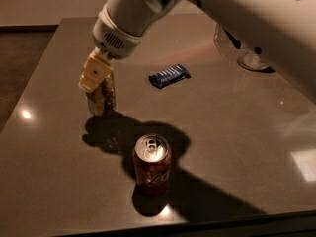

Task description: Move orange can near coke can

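The orange can (pixel 103 97) is golden-orange and hangs in my gripper (pixel 98 85), a little above the dark table (pixel 54 172) at the left. The gripper's pale fingers (pixel 94 74) are shut around its upper part, so its top is hidden. The coke can (pixel 152 164) is dark red with white script and a silver top with a pull tab. It stands upright near the table's front edge, to the right of and nearer than the orange can, with a gap between them.
A blue snack packet (pixel 169 76) lies flat behind the coke can, mid-table. A clear glass object (pixel 249 53) stands at the back right. My white arm (pixel 222 14) spans the top of the view. The table's front edge runs just below the coke can.
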